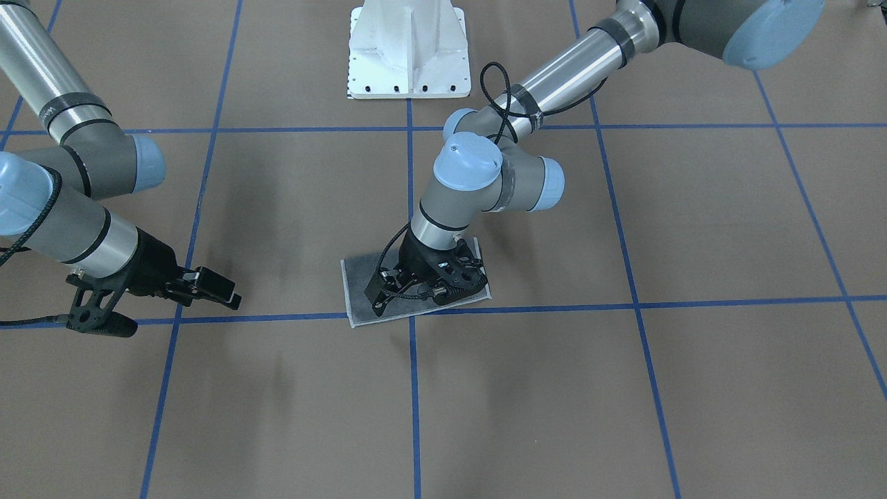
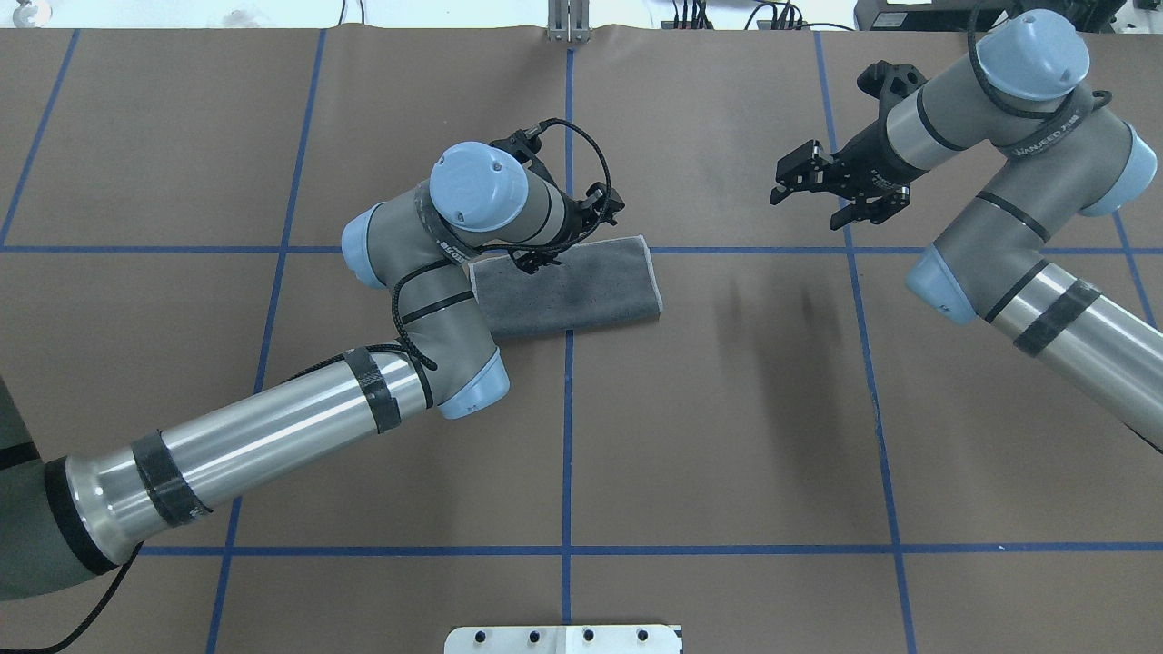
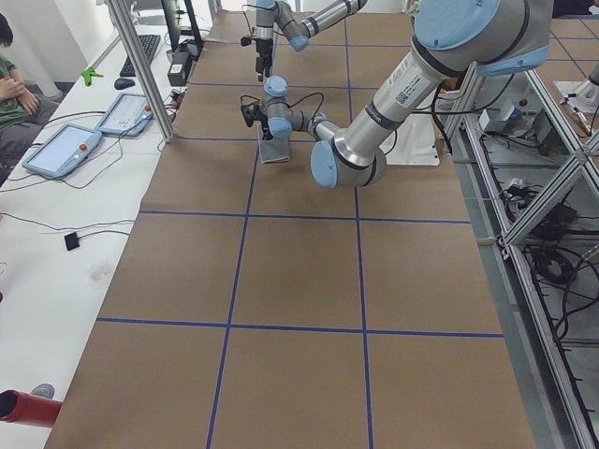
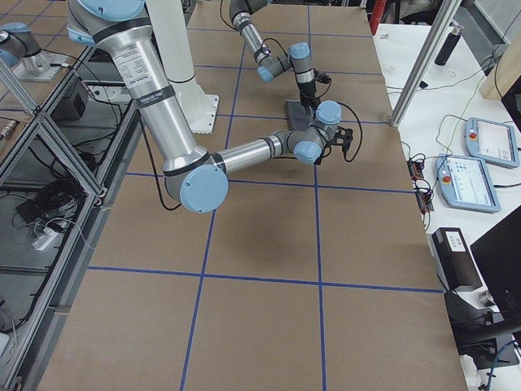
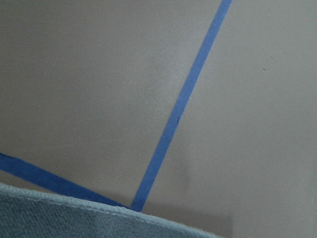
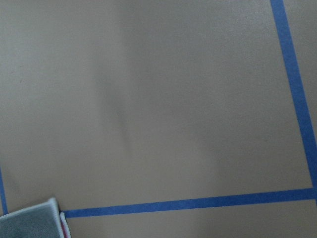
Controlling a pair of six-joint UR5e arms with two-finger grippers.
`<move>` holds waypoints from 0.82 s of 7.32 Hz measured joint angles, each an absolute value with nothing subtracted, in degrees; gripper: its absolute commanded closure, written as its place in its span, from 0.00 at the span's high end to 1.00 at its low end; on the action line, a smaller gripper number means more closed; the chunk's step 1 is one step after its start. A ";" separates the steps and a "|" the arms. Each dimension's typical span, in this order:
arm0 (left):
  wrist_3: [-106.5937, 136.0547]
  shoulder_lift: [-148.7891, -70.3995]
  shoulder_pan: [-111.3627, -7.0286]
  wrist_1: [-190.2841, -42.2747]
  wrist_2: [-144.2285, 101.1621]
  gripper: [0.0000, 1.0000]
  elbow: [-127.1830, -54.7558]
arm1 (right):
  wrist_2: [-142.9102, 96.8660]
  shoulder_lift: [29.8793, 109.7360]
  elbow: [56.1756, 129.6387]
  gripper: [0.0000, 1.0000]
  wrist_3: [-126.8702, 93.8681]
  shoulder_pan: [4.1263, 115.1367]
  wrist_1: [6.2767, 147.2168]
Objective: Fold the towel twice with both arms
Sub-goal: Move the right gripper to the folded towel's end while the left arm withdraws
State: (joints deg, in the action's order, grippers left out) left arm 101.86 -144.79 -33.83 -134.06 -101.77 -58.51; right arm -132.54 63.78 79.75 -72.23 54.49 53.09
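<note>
The towel (image 2: 591, 291) lies flat at the table's middle, folded into a rectangle, grey face up with light stitched edging. It also shows in the front view (image 1: 360, 284). My left gripper (image 1: 409, 299) points down on the towel's edge far from my base, jaws spread and low on the cloth; it also shows from above (image 2: 563, 243). The left wrist view shows only the towel's edge (image 5: 74, 220). My right gripper (image 2: 783, 182) is open and empty, above the table well to the towel's right (image 1: 232, 298). The right wrist view shows a towel corner (image 6: 27, 223) with a pink sliver.
Blue tape lines (image 2: 568, 409) grid the brown table. The white pedestal base (image 1: 407, 48) stands at the robot's side. Operator desks with tablets (image 3: 61, 150) lie beyond the far table edge.
</note>
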 measured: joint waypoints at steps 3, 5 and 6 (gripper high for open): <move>101.72 -145.35 -35.72 -134.27 -101.89 0.99 -58.29 | -132.69 63.47 79.88 0.99 -72.91 54.32 53.09; 99.28 -145.48 -39.50 -133.92 -106.17 0.99 -58.35 | -132.50 62.52 81.11 0.99 -76.98 51.92 52.99; 97.31 -145.38 -41.52 -133.73 -109.15 0.99 -58.43 | -131.98 61.14 81.64 0.99 -80.24 49.65 53.01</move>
State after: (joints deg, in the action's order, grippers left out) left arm 97.31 -145.38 -41.52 -133.73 -109.15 -58.43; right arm -131.98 61.14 81.64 -80.24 49.65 53.01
